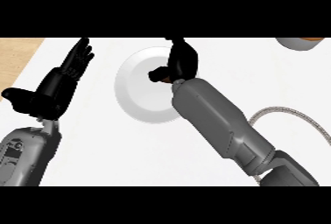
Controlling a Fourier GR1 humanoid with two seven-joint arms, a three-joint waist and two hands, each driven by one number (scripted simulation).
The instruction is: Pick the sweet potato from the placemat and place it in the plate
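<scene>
The white round plate lies on the white counter, left of centre. My right hand hangs over the plate's right part with its fingers curled. A small brown-orange bit of the sweet potato shows under the thumb, and the hand hides the rest of it. The placemat appears at the right as a pale mat with a braided grey rim, partly covered by my right forearm. My left hand stays at the left with straight fingers pointing up, apart from the plate and holding nothing.
A pale round vessel with a brown top is cut off by the upper right corner. A strip of wooden surface borders the counter at the far left.
</scene>
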